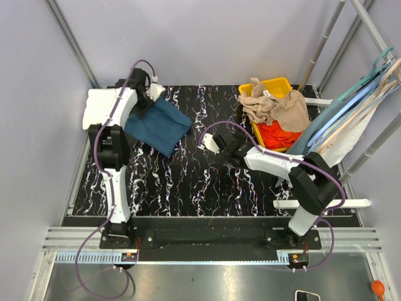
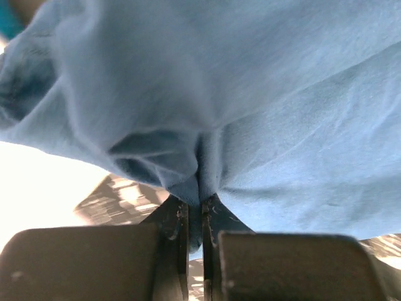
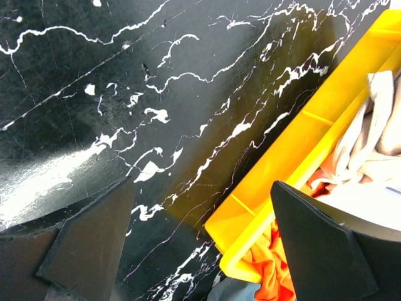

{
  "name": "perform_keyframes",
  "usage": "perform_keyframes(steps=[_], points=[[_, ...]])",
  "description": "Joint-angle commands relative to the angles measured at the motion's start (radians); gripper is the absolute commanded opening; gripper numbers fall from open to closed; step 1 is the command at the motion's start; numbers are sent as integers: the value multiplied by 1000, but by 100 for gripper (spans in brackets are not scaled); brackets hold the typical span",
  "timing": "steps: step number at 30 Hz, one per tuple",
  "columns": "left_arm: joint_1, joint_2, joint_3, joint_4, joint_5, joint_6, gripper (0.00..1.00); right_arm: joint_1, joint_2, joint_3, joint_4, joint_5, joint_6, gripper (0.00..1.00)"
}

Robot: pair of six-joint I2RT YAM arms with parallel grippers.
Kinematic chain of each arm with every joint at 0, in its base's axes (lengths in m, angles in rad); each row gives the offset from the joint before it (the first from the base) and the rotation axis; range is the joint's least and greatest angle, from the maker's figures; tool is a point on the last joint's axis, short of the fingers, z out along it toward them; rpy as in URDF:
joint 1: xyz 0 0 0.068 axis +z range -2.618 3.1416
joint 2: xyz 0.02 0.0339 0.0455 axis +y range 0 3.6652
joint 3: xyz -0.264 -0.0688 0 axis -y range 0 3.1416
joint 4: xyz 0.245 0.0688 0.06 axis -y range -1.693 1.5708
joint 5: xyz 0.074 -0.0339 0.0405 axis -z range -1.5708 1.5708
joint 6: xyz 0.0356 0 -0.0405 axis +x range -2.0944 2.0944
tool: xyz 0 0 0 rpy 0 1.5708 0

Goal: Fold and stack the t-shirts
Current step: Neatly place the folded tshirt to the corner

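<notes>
- Black fingers (image 2: 180, 226) of the left claw (image 2: 195, 216) are pressed together, pinching a bunched fold of the teal-blue t-shirt (image 2: 263, 100).
- Left arm (image 1: 116, 144) reaches to the far-left corner of the worktop (image 1: 188, 182). The shirt spreads from the claw onto the worktop, beside a white t-shirt (image 1: 99, 108) at the left edge.
- Right arm (image 1: 276, 160) stretches low toward mid-worktop, with the right claw (image 3: 200, 194) spread wide and empty, just beside the yellow bin (image 3: 294, 144).
- A tan t-shirt (image 1: 282, 110) and a red-orange t-shirt (image 1: 276, 133) lie heaped in the bin at the far-right corner.
</notes>
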Motion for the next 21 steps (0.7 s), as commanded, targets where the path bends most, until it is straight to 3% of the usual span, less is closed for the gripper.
perform_keyframes(steps=[1,8,21], points=[[44,47,165,94,-174,31,0,10,-23,-5,36,31,9,99],[93,102,215,256,-333,24,0,8,-23,-21,36,25,27,99],[239,92,217,447,-425,10,0,10,-13,-52,36,16,64,99]])
